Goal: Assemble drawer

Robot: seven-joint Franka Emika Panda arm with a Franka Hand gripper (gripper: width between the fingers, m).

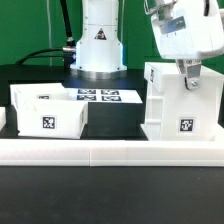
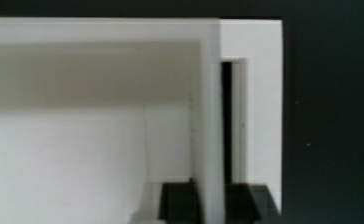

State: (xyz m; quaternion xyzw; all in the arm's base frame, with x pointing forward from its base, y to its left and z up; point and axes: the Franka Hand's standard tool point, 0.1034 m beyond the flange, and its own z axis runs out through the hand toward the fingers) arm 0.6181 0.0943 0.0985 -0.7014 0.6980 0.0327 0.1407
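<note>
- Exterior view: the drawer's tall box (image 1: 178, 105) stands upright on the table (image 1: 110, 195) at three o'clock, just behind the border rail (image 1: 110, 150). Trays sit at nine o'clock, well apart from it. The marker board (image 1: 100, 97) lies between them, further back. My hand (image 1: 190, 78) is at the box's top edge.
- Wrist view: my hand (image 2: 214, 205) straddles the box's thin side wall (image 2: 211, 120), one finger on each side. I cannot tell whether they are pressing it.
- To do this well, I judge I should keep that wall centred between my fingers, pinch it squarely, and shift the box low and slowly so it stays upright.
</note>
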